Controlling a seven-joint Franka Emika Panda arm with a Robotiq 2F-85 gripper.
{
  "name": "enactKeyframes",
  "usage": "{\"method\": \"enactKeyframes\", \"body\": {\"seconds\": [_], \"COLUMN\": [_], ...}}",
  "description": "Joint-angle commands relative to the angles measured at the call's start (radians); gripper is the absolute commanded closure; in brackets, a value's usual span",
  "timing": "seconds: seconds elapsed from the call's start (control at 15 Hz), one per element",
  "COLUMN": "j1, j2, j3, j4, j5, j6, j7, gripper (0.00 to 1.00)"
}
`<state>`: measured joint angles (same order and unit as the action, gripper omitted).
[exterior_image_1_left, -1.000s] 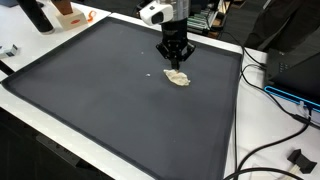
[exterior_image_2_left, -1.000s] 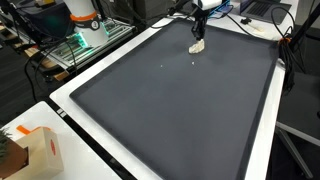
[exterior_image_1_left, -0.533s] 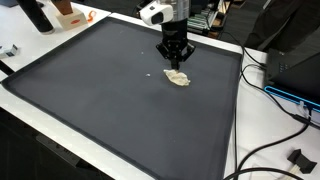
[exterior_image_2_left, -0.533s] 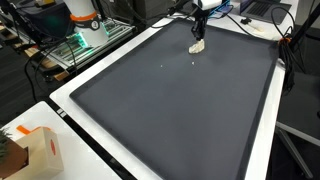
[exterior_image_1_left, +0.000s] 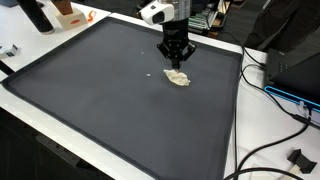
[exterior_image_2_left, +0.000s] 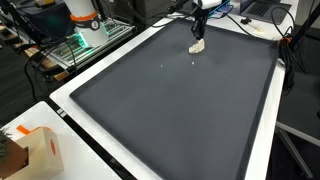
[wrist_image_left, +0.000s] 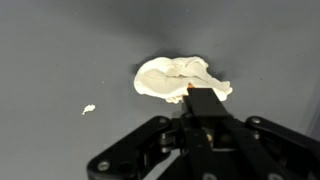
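Wrist view: we are looking down on a crumpled cream-white lump of soft material (wrist_image_left: 170, 75) lying on the dark grey rubbery table mat (wrist_image_left: 60, 50). The black two-fingered gripper (wrist_image_left: 200, 95) is reaching the lump's edge with its tip; whether it is pinching anything, we cannot tell. A small pale crumb (wrist_image_left: 88, 109) is lying apart. In an exterior view the lump (exterior_image_1_left: 178, 77) is sitting towards the mat's far edge.

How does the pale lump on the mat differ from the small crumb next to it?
The lump is much larger than the crumb. The lump is crumpled and folded; the crumb is a plain fleck. The gripper overlaps the lump's edge in the wrist view; the crumb lies apart from both. Both are cream-white on the dark mat.
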<state>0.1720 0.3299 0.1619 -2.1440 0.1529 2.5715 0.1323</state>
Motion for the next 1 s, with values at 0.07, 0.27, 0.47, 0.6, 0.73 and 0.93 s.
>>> {"method": "enactKeyframes", "body": {"seconds": [0.07,0.27,0.47,0.6,0.73,0.93], "j1": [0.014,0.019,0.023,0.023,0.025,0.025], "j2": [-0.049,-0.081,-0.112,-0.134,-0.156,-0.185], "j3": [-0.013,-0.014,-0.015,-0.013,-0.011,-0.008], "j4": [-0.02,-0.028,-0.032,-0.034,-0.037,-0.038], "j5": [-0.035,-0.058,-0.082,-0.092,-0.1,-0.1], "j6": [-0.025,-0.025,-0.033,-0.046,-0.062,-0.09], "j7": [0.029,0.037,0.056,0.068,0.083,0.106], "gripper": [0.97,0.97,0.97,0.97,0.97,0.97]}}
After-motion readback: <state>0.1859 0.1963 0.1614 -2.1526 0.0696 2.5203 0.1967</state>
